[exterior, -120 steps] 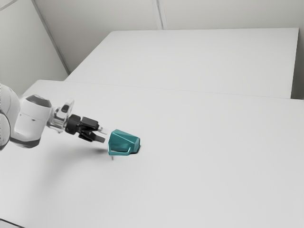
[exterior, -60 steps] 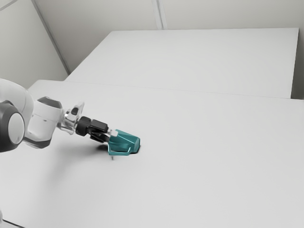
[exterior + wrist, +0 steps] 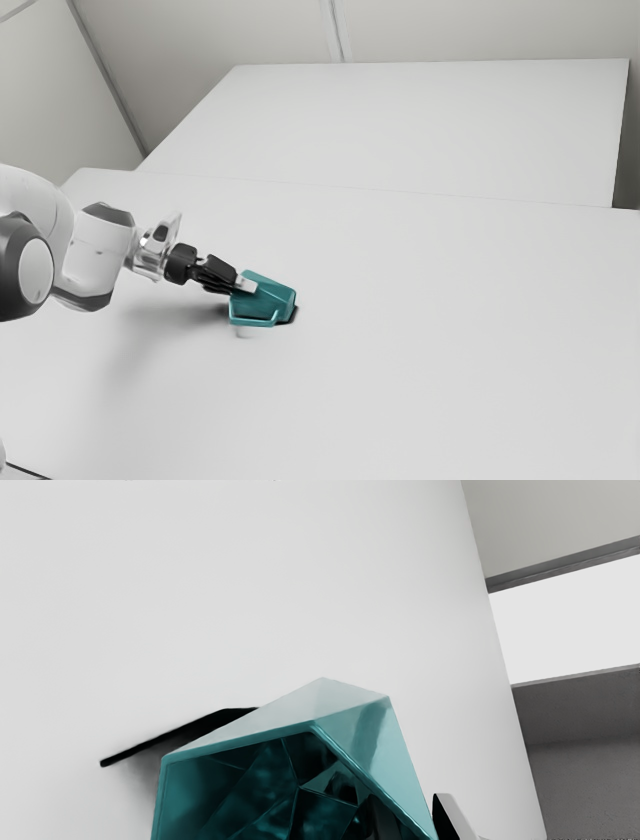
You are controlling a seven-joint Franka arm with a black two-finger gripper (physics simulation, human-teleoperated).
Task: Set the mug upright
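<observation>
Gripper [image 3: 243, 286] pinches the tipped mug [image 3: 274, 300] by its side on the white bench [image 3: 430, 320].
Beyond the mug stands a pale wall [image 3: 480, 30]; one finger [image 3: 381, 822] is partly hidden inside it.

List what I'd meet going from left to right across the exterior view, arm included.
White arm → black hand → teal mug, lying on its side.

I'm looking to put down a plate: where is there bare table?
The table is bare between the mug and the seam beyond it, and from the mug to the exterior view's right edge. It's crowded at the mug's open end, where the pincer grips it.
</observation>
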